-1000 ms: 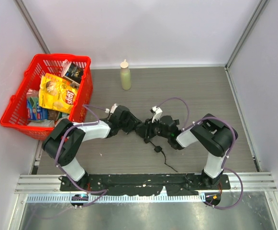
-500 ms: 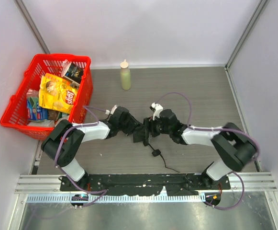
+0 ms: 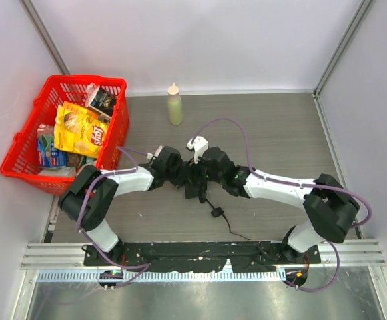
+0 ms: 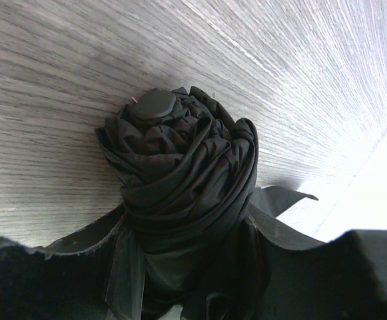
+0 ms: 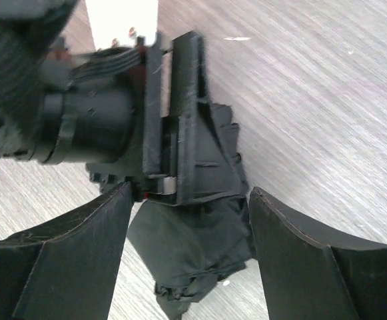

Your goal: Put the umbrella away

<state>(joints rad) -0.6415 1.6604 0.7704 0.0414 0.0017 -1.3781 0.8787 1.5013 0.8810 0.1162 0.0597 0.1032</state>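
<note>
Fingers (image 5: 66, 267) of the right gripper (image 3: 197, 179) stand wide apart, straddling both the umbrella (image 5: 193, 260) and the left gripper (image 3: 184, 177). A second ago they were half closed and sat farther from the red basket (image 3: 116, 127), off the bundle's right side. That arm has since stretched toward the basket and spread its jaws. I read this as a second grip being set up, not yet closed.

Left fingers (image 4: 40, 283) press the rolled fabric from both sides, clamped on it.

On the table, the umbrella lies right of the basket, well apart from it and slightly nearer the arm bases. Nearest the bases, farthest from the basket, trails the wrist strap (image 3: 236, 230). Next comes the small handle (image 3: 217, 212), and a thin line runs from it up to the bundle. The long axis therefore runs diagonally, with the handle end near and away from the basket and the fabric end toward it. Seen from the left wrist, a round cap (image 4: 154, 105) points away from that wrist; which end it is I cannot tell.
</note>
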